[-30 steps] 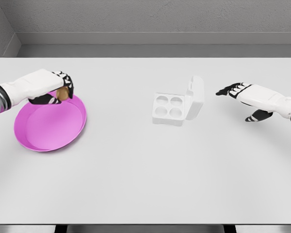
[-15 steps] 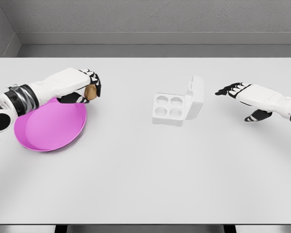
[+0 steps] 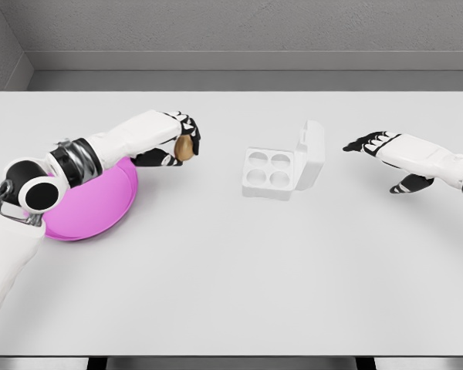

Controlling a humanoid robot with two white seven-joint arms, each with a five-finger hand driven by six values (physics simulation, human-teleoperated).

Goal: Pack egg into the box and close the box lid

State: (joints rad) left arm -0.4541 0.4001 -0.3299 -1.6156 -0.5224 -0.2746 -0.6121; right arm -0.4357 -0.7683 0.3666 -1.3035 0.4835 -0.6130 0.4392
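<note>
step: carrying egg to box | left hand [image 3: 174, 142] was clamped on the egg [image 3: 184, 148], left of centre | right hand [image 3: 374, 143] fingers spread, empty | we'd say lower it slowly into a cup of the open box [image 3: 282, 163]

**No readable text**

We find no words, labels, brands, numbers or signs anywhere in this view. The box [image 3: 284, 167] at about 1 o'clock from the middle is plain white, the plate [image 3: 100, 206] at 9 o'clock plain pink, and the table [image 3: 231, 277] bears no markings.
</note>
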